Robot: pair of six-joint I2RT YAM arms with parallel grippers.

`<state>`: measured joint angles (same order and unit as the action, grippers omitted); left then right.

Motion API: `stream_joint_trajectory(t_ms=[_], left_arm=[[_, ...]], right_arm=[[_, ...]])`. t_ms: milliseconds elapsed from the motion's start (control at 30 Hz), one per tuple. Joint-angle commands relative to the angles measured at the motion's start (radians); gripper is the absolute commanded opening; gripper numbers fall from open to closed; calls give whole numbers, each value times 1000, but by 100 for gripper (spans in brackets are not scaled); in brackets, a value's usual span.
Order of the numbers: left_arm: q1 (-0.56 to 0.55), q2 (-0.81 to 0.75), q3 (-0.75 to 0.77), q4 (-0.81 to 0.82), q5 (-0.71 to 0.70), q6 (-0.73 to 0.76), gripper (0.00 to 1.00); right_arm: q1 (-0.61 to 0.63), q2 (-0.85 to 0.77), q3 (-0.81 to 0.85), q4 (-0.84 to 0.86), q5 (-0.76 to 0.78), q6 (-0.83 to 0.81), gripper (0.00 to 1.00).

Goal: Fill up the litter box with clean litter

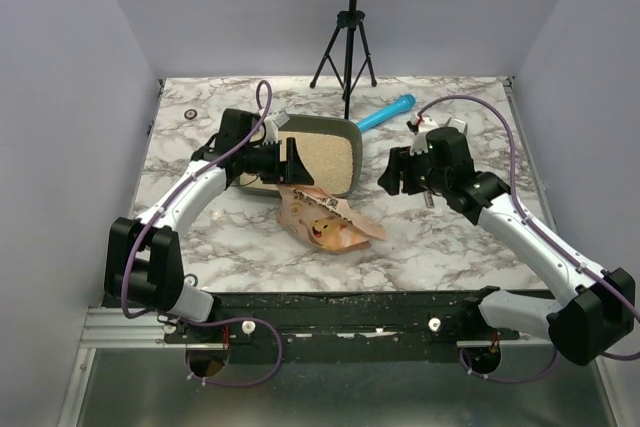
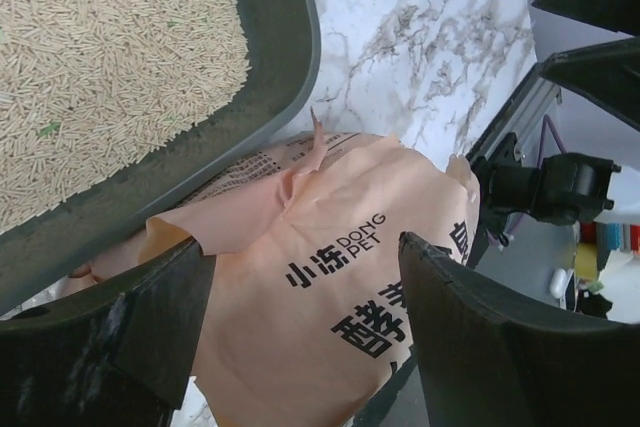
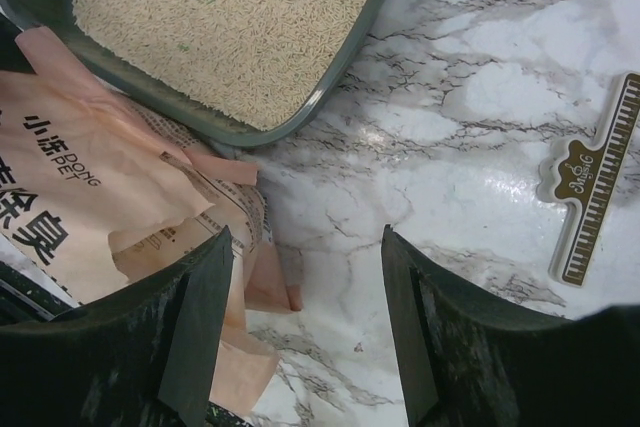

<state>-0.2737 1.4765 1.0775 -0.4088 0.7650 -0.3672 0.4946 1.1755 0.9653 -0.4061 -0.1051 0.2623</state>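
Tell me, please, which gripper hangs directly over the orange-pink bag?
The left gripper: the bag fills the gap between its fingers, whereas the right gripper faces bare marble tabletop.

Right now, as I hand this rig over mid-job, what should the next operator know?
Left gripper: open, holding nothing, above the bag near the litter box rim.
Right gripper: open, empty, over bare table to the right of the box.
Things: the clean litter covers the box floor wherever it shows. The bag lies crumpled on the table against the box's near side. A clip lies to the right and a blue tool behind the box.
Done: the pour, apparently.
Left: judge the litter level, then probably clear the bag.
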Motion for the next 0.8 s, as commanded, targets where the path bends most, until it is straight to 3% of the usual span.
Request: stream_joint_trajectory(t_ms=[0, 233, 400, 600, 667, 733, 767], left_arm=[[-7, -57, -42, 96, 129, -6, 75], [-7, -131, -120, 284, 148, -82, 45], [-7, -182, -178, 376, 140, -108, 29], [-7, -211, -194, 389, 128, -101, 9], [-5, -223, -186, 357, 106, -81, 10], [-5, -240, -168, 273, 1, -29, 26], [-7, -248, -157, 242, -66, -13, 40]], right_arm=[[10, -34, -34, 27, -28, 5, 69], [18, -39, -56, 68, -94, -11, 67], [33, -17, -53, 122, -200, -34, 67], [39, 53, -30, 197, -304, -44, 68], [47, 75, -23, 205, -308, -43, 68], [48, 95, -19, 207, -283, -31, 70], [48, 105, -17, 207, -275, -23, 71]])
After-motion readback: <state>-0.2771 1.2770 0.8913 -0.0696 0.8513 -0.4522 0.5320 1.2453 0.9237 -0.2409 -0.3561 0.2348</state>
